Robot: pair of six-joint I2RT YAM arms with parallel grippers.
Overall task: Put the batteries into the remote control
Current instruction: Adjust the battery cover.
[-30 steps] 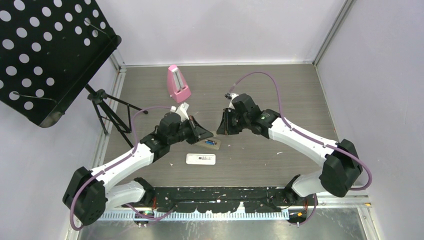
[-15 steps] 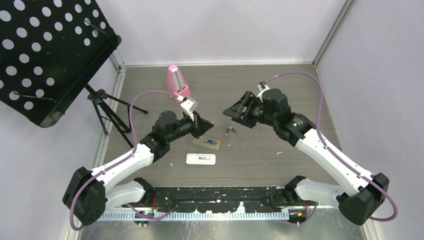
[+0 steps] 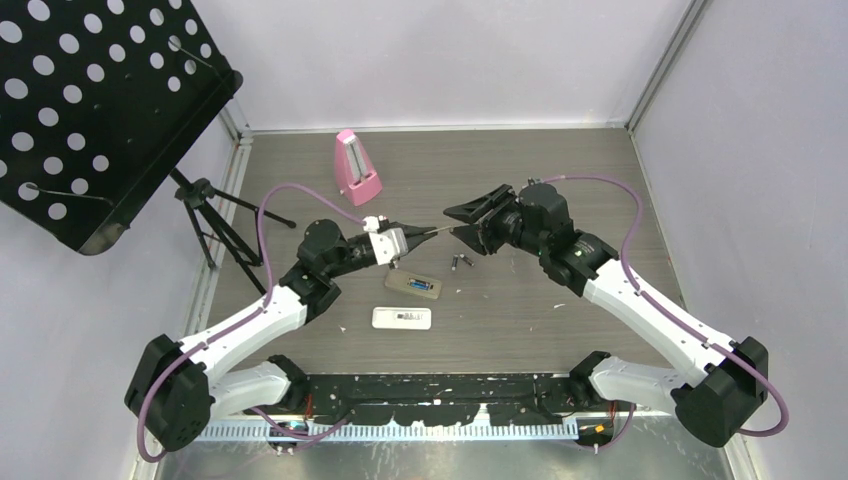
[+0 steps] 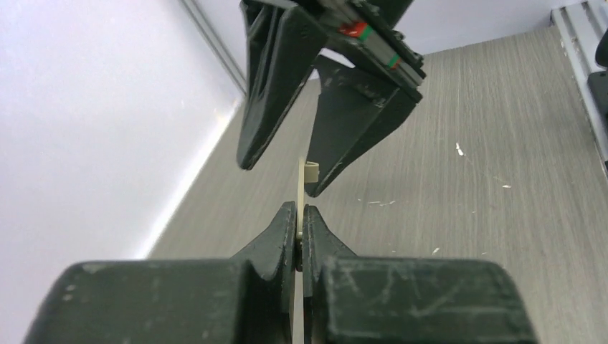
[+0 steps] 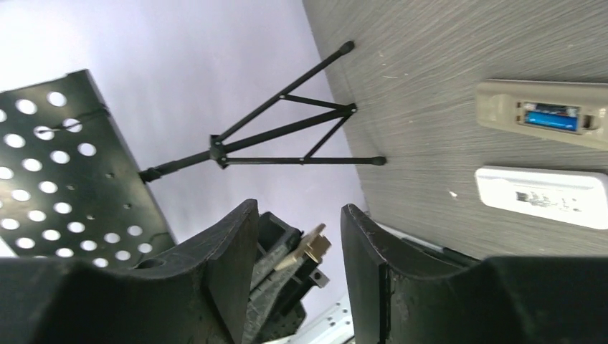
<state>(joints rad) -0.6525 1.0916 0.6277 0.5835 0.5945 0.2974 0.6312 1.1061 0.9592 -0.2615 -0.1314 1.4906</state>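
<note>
Right gripper (image 3: pixel 458 226) closer in, batteries (image 3: pixel 460 263) beneath.

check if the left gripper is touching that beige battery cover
Touching. The left wrist view shows the left gripper shut on the beige battery cover, which is pinched edge-on between its jaws with no gap.

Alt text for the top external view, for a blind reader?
Two robot arms meet above a grey table: the left hand is shut on a thin beige plate, and the open right hand faces its free end. Below lie a beige remote, a flat white device and two dark batteries; a pink metronome stands behind.
</note>
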